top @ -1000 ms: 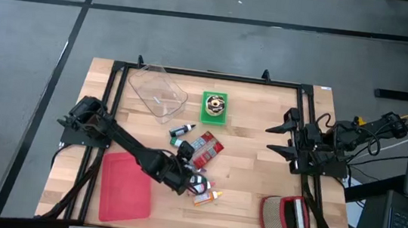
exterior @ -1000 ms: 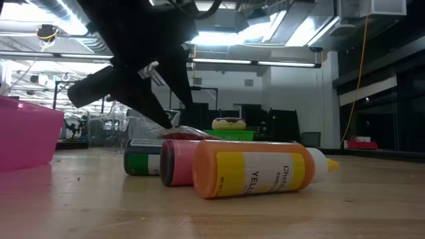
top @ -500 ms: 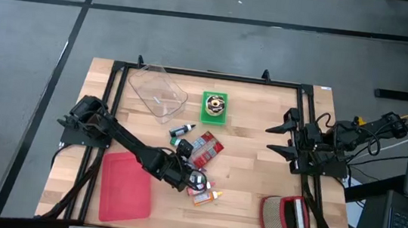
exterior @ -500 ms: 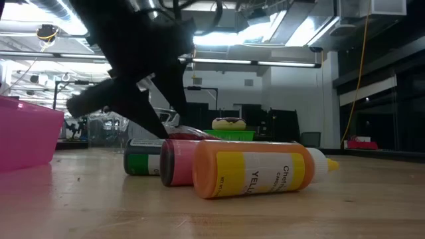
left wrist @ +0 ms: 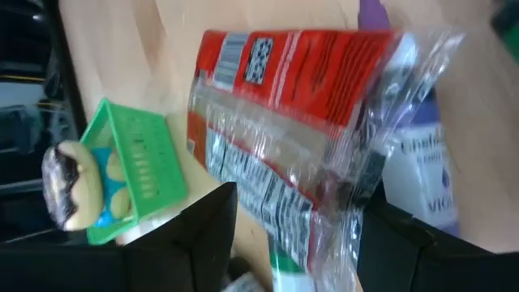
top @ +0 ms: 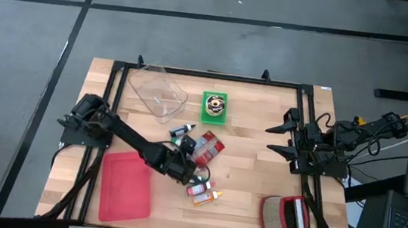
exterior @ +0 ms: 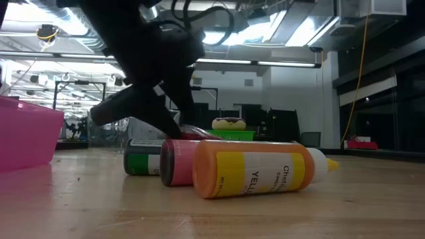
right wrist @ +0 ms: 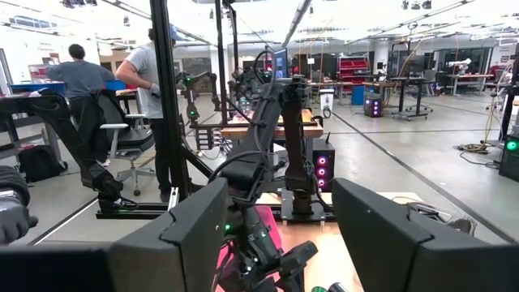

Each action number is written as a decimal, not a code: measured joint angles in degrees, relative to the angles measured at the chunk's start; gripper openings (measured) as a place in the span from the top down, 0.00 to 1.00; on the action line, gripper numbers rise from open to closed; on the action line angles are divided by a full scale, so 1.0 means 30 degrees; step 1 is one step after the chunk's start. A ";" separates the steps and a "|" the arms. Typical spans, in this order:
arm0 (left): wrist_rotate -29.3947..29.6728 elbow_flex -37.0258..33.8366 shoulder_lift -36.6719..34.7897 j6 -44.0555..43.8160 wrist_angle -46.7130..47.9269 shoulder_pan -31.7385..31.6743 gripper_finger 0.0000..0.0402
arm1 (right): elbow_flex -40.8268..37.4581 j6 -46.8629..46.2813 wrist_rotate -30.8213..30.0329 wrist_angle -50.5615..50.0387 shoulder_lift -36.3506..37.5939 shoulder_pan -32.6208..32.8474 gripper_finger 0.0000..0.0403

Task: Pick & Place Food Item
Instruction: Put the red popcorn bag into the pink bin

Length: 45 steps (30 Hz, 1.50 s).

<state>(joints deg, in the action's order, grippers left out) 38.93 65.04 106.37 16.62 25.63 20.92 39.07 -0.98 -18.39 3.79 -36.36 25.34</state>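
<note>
A red food package (top: 206, 148) in clear crinkled wrap lies partly on top of some bottles on the wooden table, mid-table. My left gripper (top: 188, 161) slants down at its near end, open. In the left wrist view the wrap's end (left wrist: 320, 231) lies between the two fingers of the left gripper (left wrist: 304, 203). A green basket (top: 215, 106) holding a doughnut stands farther back. My right gripper (top: 279, 137) waits open, raised at the table's right edge. My left gripper stands astride the package's near, clear-wrapped end (left wrist: 349, 203), slanting down from the table's near left. The package lies with its near end over the purple bottle. I cannot tell whether either finger touches the wrap.
Food-colouring bottles lie close by: an orange one (top: 204, 196), a pink one (exterior: 176, 162), a green one (top: 181, 132) and a purple one (left wrist: 422, 170). A clear tub (top: 157, 90) sits far left, a pink tray (top: 126, 187) near left, and a red grater (top: 284, 216) near right.
My left gripper has gone from above the bottles toward the table's far edge, onto the red package's near end, sinking a little. The package and the bottles have stayed where they were.
</note>
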 joint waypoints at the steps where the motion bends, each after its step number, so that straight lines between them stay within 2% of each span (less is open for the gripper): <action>1: -0.0239 0.0000 0.0000 0.0148 -0.0284 -0.0148 0.49 | 0.0000 0.0004 0.0000 -0.0005 0.0000 0.0000 0.44; 6: -0.0989 0.0000 0.0000 0.1439 -0.1202 -0.0812 0.51 | 0.0000 0.0010 0.0000 -0.0101 0.0000 0.0000 0.44; 8: -0.1364 0.0000 0.0005 0.1814 -0.1204 -0.1080 0.55 | 0.0000 0.0033 0.0000 -0.0131 0.0000 -0.0003 0.44; 10: -0.1256 0.0000 0.0186 0.1537 -0.1231 -0.1414 0.64 | 0.0000 0.0033 0.0000 -0.0146 0.0000 -0.0002 0.44; 13: -0.1629 -0.0044 0.0297 0.1238 -0.0676 -0.1962 0.88 | 0.0000 0.0033 0.0000 -0.0146 0.0000 0.0000 0.44; 15: -0.2114 -0.0036 0.0284 0.1061 -0.0833 -0.2213 0.96 | 0.0000 0.0040 0.0000 -0.0153 0.0000 -0.0007 0.44; 20: -0.2874 -0.0016 0.0277 0.1165 -0.0752 -0.2523 0.99 | 0.0007 0.0050 -0.0010 -0.0153 -0.0036 -0.0007 0.44; 25: -0.2600 0.0557 0.0184 0.1180 0.0084 -0.2336 1.00 | 0.0007 0.0055 -0.0007 -0.0153 -0.0036 -0.0007 0.44; 36: 0.0952 0.1829 -0.3156 0.0113 0.2154 -0.0484 1.00 | 0.0007 0.0108 -0.0058 -0.0153 -0.0036 -0.0007 0.44; 41: 0.3500 0.1815 -0.4992 -0.1147 0.4454 0.0263 1.00 | 0.0007 0.0106 -0.0058 -0.0140 -0.0036 -0.0007 0.44; 45: 0.4741 0.1807 -0.6075 -0.2674 0.6015 0.0940 1.00 | 0.0007 0.0099 -0.0061 -0.0141 -0.0051 -0.0007 0.44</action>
<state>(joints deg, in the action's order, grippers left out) 53.16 70.46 88.14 8.60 43.67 23.74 39.09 -0.69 -18.57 3.37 -36.51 25.32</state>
